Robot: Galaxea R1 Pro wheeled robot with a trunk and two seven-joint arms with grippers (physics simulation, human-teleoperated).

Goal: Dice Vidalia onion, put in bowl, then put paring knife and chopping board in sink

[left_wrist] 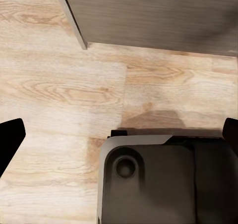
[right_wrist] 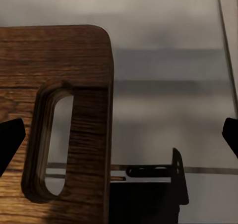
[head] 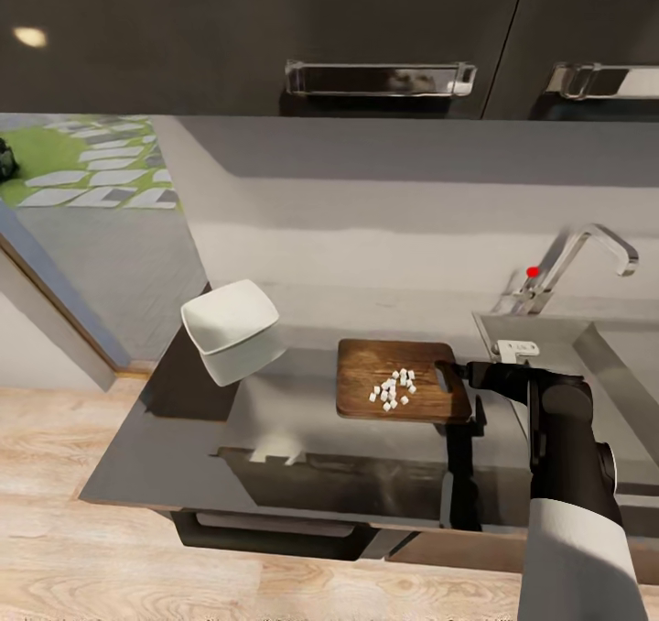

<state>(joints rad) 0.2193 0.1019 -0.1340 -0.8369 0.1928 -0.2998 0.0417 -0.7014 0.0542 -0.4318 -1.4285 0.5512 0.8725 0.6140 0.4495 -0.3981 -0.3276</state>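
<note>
The dark-brown chopping board point(head: 366, 369) lies on the glossy countertop point(head: 174, 447), with small white diced onion pieces point(head: 394, 389) heaped near its middle. My right gripper point(head: 455, 372) hovers over the board's handle end, next to the sink point(head: 631, 364). In the right wrist view the right gripper point(right_wrist: 119, 137) is open, its fingertips point(right_wrist: 10, 140) spread wide on either side of the handle hole point(right_wrist: 49, 140). The white bowl point(head: 231, 317) stands on the counter to the board's left. My left gripper point(left_wrist: 119, 135) hangs open over the wooden floor. The paring knife is out of view.
A chrome faucet point(head: 586, 253) with a red knob point(head: 533, 272) stands behind the sink, and a small white object point(head: 517, 349) sits at the basin's back-left corner. Dark wall cabinets point(head: 275, 35) hang overhead. The robot's base point(left_wrist: 163, 184) is below the left gripper.
</note>
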